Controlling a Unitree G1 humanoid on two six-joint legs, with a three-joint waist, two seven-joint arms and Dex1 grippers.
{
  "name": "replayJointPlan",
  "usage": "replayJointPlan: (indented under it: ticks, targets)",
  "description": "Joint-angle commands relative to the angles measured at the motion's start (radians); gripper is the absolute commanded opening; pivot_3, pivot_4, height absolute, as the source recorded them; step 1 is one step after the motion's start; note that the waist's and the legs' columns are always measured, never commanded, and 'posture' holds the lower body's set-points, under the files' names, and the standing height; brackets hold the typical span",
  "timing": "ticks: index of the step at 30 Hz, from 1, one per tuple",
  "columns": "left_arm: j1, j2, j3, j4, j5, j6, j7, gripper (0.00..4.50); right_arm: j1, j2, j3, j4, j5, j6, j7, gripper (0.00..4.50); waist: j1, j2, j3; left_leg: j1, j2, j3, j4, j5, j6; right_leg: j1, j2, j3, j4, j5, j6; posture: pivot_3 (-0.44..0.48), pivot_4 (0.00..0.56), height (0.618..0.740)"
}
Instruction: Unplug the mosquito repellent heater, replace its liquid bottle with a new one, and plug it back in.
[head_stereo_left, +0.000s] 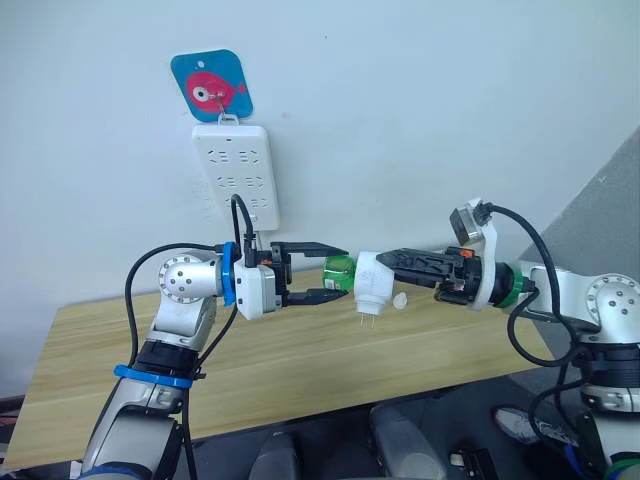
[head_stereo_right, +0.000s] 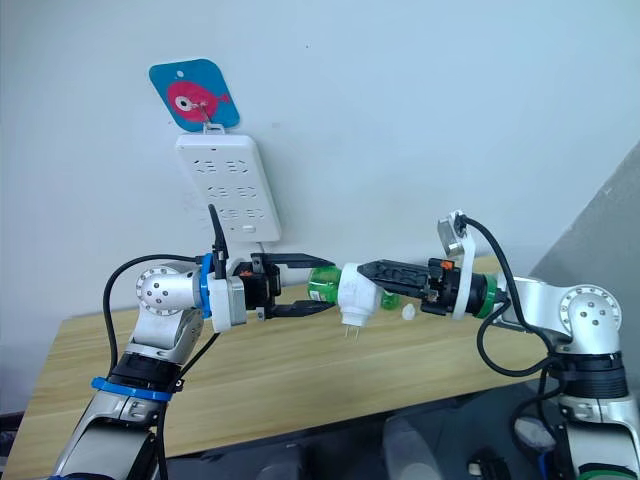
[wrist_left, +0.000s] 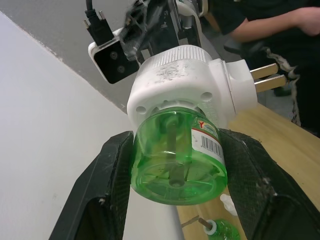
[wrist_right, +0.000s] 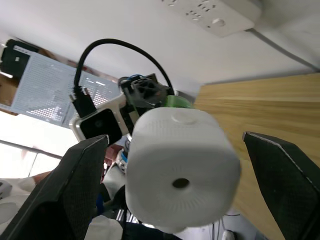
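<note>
The mosquito repellent heater (head_stereo_left: 372, 284) is held in mid-air above the bench (head_stereo_left: 300, 365), between the two hands and below the white power strip (head_stereo_left: 238, 172) that hangs on the far wall under a blue fish tag (head_stereo_left: 211, 88). It is unplugged: its two prongs point down, clear of any socket.

The right hand (head_stereo_left: 392, 262) comes in from the right and is open around the white body of the heater. In the right wrist view the two fingers stand wide on either side of the rounded face with its vent hole, not gripping it.

The left hand (head_stereo_left: 335, 272) reaches in from the left. Its fingers (wrist_left: 107, 195) are set around the green liquid bottle (wrist_left: 175, 160), which is seated in the base of the heater. In the left wrist view both pads lie against, or just beside, the bottle's sides; a firm grip is judged likely but is not certain.

The unplugging is judged done. The old bottle has yet to be unscrewed and taken out. A second green bottle (wrist_left: 222, 231) and a small white cap (head_stereo_left: 400, 299) lie on the bench near the right hand. Removal, fitting of a new bottle and plugging back into the strip are left.
</note>
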Motion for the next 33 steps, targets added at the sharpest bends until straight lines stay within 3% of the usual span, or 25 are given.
replayJointPlan:
  ticks: [1,33]
  targets:
    - [0.003,0.010,0.004,-0.027,-0.028,0.025,0.011,2.33,0.013,-0.047,-0.033,-0.035,0.026,-0.019,-0.004,4.50,-0.001,0.000,-0.001,0.000,0.000,0.000,0.000,0.000,0.000,0.000,0.000,0.000,0.000,0.000,0.000,-0.210,0.100,0.734]
    - [0.033,0.018,0.026,-0.034,-0.011,0.136,0.092,2.32,0.032,-0.135,-0.033,-0.076,0.026,-0.070,-0.011,4.50,-0.001,0.002,-0.004,0.000,0.000,0.000,0.000,0.000,0.000,0.000,0.000,0.000,0.000,0.000,0.000,-0.212,0.106,0.734]
